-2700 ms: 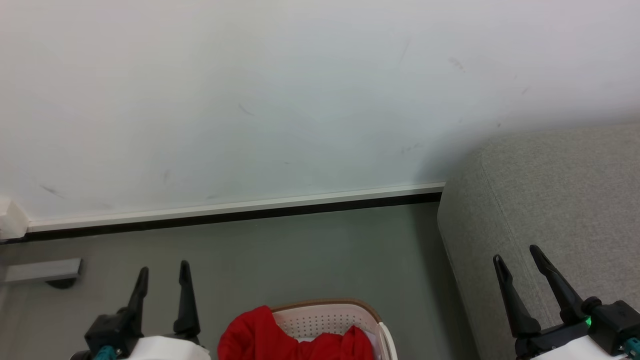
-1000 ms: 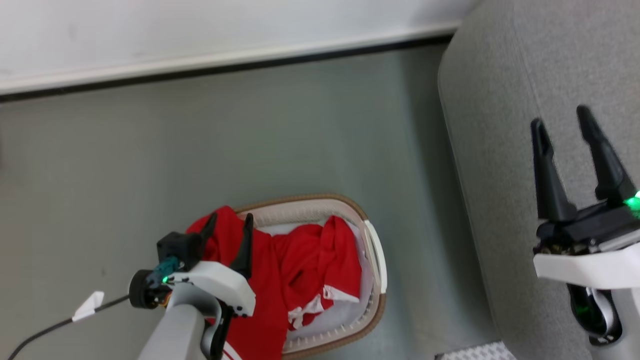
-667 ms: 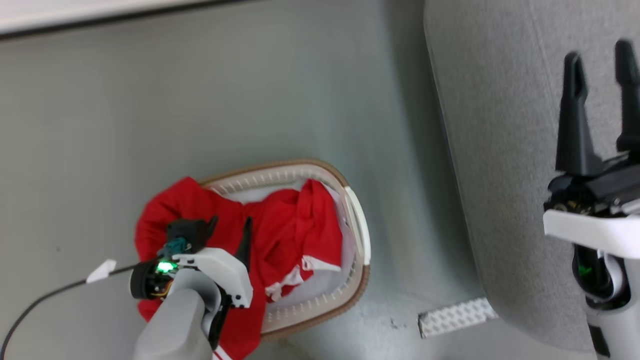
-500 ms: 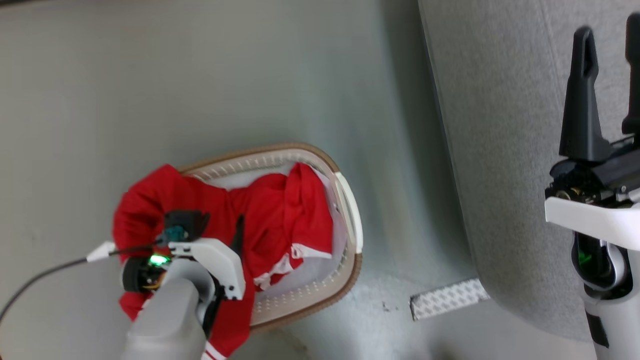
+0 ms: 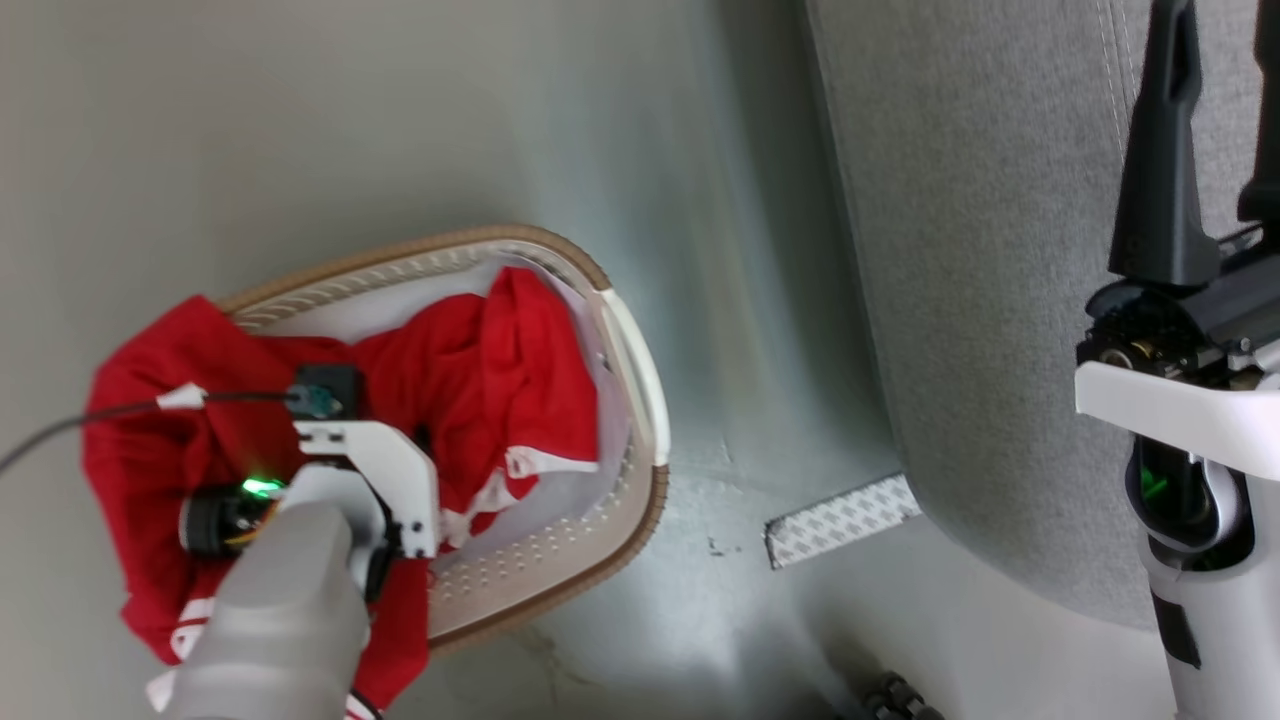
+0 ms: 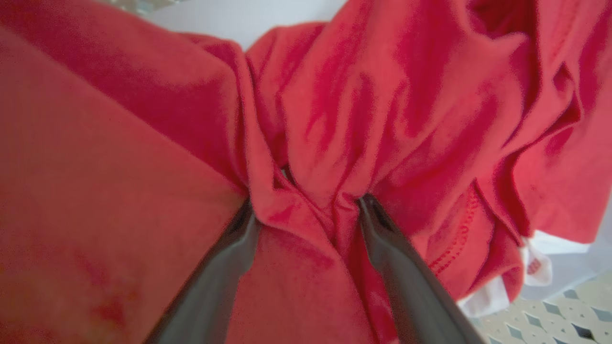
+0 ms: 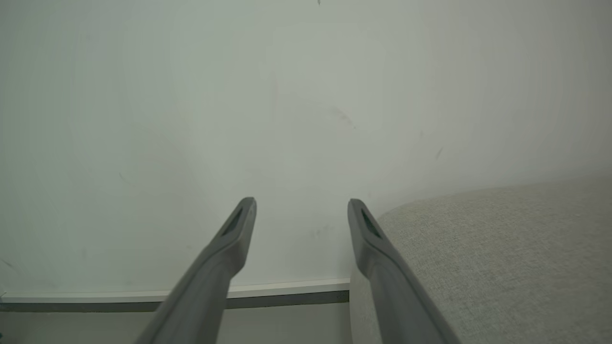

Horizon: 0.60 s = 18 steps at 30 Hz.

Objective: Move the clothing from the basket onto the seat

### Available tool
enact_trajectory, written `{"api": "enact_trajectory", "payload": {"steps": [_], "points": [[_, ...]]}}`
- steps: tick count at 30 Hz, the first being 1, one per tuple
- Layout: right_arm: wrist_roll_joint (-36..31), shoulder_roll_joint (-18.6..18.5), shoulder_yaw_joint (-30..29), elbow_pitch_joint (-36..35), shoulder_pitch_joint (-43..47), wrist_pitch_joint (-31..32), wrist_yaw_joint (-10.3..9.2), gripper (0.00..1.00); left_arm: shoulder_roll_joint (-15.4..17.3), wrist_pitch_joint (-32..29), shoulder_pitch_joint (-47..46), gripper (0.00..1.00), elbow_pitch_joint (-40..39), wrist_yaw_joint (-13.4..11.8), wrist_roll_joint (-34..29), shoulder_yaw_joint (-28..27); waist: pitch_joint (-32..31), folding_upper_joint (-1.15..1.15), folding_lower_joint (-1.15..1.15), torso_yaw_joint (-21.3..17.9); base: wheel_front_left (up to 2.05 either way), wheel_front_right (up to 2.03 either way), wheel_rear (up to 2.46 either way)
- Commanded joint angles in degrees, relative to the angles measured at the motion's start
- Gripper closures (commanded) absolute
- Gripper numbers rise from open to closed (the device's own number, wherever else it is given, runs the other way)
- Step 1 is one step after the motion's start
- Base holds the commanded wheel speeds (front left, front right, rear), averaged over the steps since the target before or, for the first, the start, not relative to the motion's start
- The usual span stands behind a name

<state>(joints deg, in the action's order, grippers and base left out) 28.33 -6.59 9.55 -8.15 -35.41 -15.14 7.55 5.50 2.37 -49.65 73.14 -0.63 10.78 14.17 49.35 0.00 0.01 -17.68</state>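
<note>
Shows the clothing [image 5: 500,370] heaped in the basket [image 5: 640,385] on the floor [image 5: 400,120], one part draped over the rim on the side away from the seat [image 5: 980,300]. Finds the left gripper [image 6: 306,206] down in the red folds, fingers spread wide with a ridge of cloth between the tips, not clamped. Finds the right gripper [image 7: 301,205] above the seat, fingers wide and empty.

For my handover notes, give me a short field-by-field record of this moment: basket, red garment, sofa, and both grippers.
basket: on the floor beside the seat, not touching it
clothing: bunched in the basket, part hanging over its rim
seat: grey, clothing not on it
left gripper: open, fingers pushed into the clothing, a fold between them
right gripper: open, empty, by the seat
stage: clothing not yet lifted
</note>
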Motion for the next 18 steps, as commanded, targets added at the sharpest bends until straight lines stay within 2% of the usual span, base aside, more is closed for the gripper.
{"api": "enact_trajectory", "payload": {"steps": [1, 8, 10, 12, 18], "points": [[0.36, 0.49, 0.46, -0.13, -1.49, 0.01, -0.12, 0.0, 1.12, -2.3, -0.92, 0.0, 0.4, -0.5, 0.42, 0.04, 2.18, 0.0, -0.01, -1.96, 0.0, 0.0, 0.0], [0.29, 1.06, 1.14, 0.11, -2.34, 0.01, -0.12, 0.0, 2.05, -8.78, -2.64, 0.0, 0.7, -0.27, 1.04, 0.36, 4.09, 0.0, -0.01, -3.45, 0.0, 0.0, 0.0], [-0.06, 1.17, 1.18, 0.11, -2.26, 0.01, -0.12, 0.0, 2.25, -8.72, -3.08, 0.0, 0.71, -0.07, 1.15, 0.51, 4.11, 0.0, -0.01, -3.47, 0.0, 0.0, 0.0], [-0.29, 1.16, 1.15, 0.47, -2.42, 0.01, -0.12, 0.0, 2.23, -7.3, -3.28, 0.98, 0.69, 0.33, 1.31, 0.67, 3.79, 0.0, -0.01, -3.37, 0.0, 0.0, 0.0], [-0.78, 1.06, 1.19, 1.29, -1.57, 0.01, -0.13, 0.0, 1.89, -4.48, -1.2, 1.0, 0.71, 1.2, 2.72, 0.4, 0.88, 0.0, -0.01, -2.67, 0.0, 0.0, 0.0]]}}
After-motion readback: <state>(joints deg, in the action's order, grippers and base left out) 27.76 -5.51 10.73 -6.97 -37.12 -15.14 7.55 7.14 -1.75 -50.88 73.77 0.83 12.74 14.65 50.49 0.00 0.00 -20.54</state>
